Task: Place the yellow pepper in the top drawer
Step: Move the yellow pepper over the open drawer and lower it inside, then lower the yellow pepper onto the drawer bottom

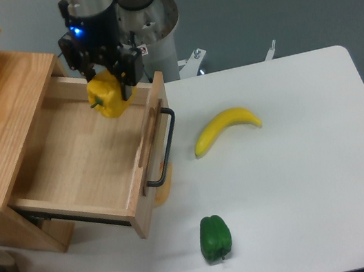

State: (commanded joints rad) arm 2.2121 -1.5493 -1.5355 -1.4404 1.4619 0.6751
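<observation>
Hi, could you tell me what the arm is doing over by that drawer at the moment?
The gripper holds the yellow pepper above the back of the open top drawer, not yet released. A banana and a green pepper lie on the white table.
</observation>
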